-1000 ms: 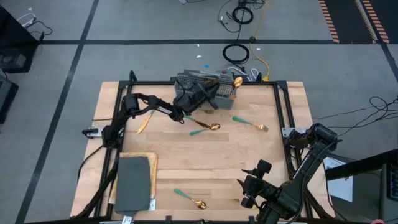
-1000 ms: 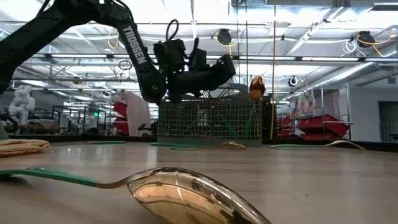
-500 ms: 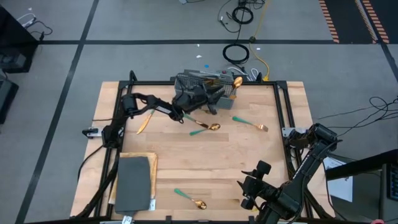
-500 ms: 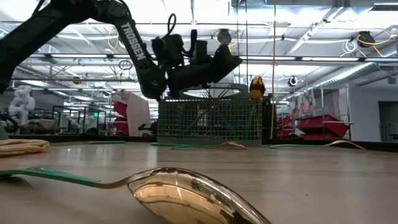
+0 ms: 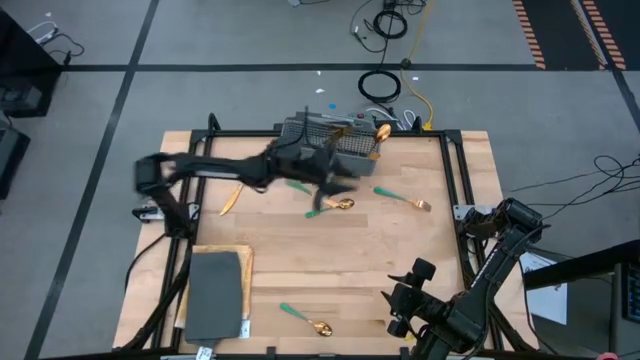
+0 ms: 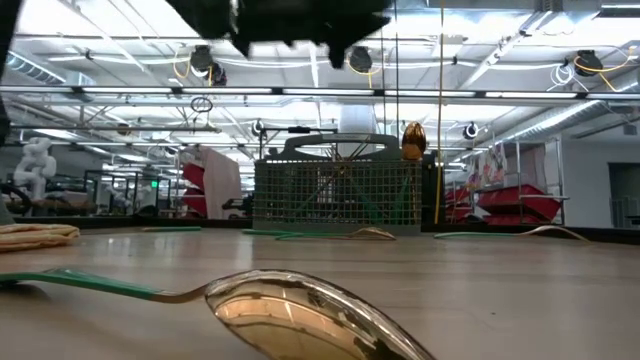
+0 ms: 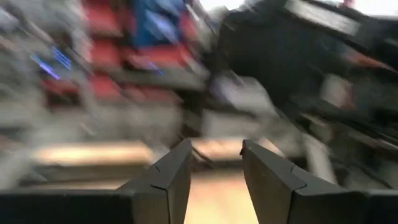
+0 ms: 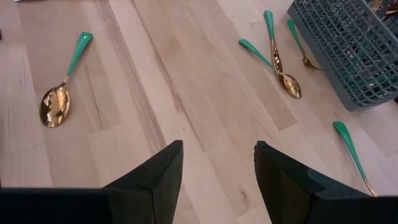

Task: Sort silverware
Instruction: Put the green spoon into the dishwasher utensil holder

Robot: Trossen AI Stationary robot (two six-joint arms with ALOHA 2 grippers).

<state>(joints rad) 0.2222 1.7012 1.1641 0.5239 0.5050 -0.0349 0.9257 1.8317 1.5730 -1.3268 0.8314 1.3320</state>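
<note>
The silverware has gold heads and teal handles. A spoon [image 5: 331,206] and a fork [image 5: 401,197] lie flat near the grey mesh caddy [image 5: 330,137]. Another spoon [image 5: 306,319] lies by the near edge, and a knife [image 5: 231,196] lies at the left. One gold spoon head [image 6: 413,140] sticks up out of the caddy. My left gripper [image 5: 335,184] is blurred, high above the table just near of the caddy; it is open and empty in the left wrist view [image 7: 214,146]. My right gripper [image 8: 217,146] waits open over the near right part of the table [image 5: 405,297].
A grey pad [image 5: 214,295] lies on a tan mat at the near left corner. A black frame [image 5: 455,170] borders the tabletop. In the right wrist view, crossed pieces [image 8: 280,62] lie beside the caddy [image 8: 354,50]. Bare wood spans the table's middle.
My left arm has swung fast, leaving a blur. Its gripper has risen from just above the caddy to the low view's top edge. It has also moved off the caddy toward the table's near side. The silverware on the table has stayed put.
</note>
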